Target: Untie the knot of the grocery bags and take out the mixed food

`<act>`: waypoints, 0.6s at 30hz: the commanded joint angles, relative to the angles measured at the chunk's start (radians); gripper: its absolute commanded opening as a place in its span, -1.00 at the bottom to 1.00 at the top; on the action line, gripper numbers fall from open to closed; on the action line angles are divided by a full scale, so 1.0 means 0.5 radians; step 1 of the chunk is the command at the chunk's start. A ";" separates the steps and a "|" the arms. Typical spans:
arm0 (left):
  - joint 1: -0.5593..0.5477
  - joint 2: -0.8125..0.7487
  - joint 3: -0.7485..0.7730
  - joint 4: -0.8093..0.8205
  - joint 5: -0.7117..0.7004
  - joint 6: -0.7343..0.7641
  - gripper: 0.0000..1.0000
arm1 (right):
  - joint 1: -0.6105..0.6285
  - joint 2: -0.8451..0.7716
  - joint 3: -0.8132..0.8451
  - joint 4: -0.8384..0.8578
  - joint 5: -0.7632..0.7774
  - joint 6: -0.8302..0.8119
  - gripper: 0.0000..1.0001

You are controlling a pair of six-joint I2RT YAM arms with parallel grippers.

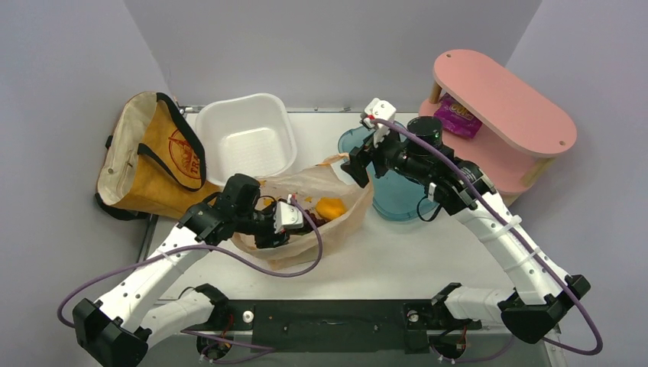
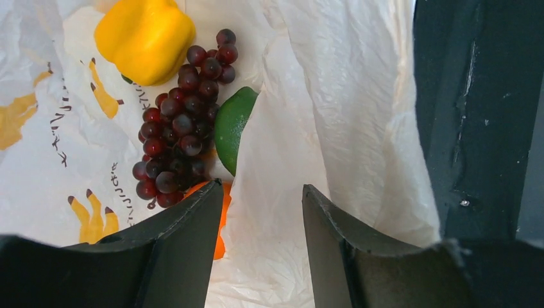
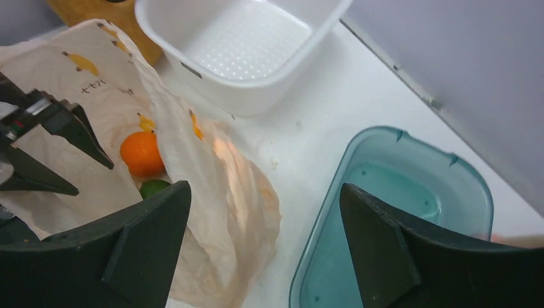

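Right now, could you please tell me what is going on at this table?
Two robot arms are working on the peach plastic bag, which lies open mid-table. The left tool is inside its mouth, jaws apart around loose film, just short of the grapes, green fruit, yellow pepper and orange, all in the bag. The right tool hangs wide open over the bag's edge next to the teal tub, holding nothing. The canvas tote sits at the back left beside the white tub.
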 commanded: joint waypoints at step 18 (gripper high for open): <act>-0.053 -0.339 -0.119 0.070 -0.045 0.223 -0.08 | 0.507 0.572 -0.003 -0.066 0.018 -0.825 0.65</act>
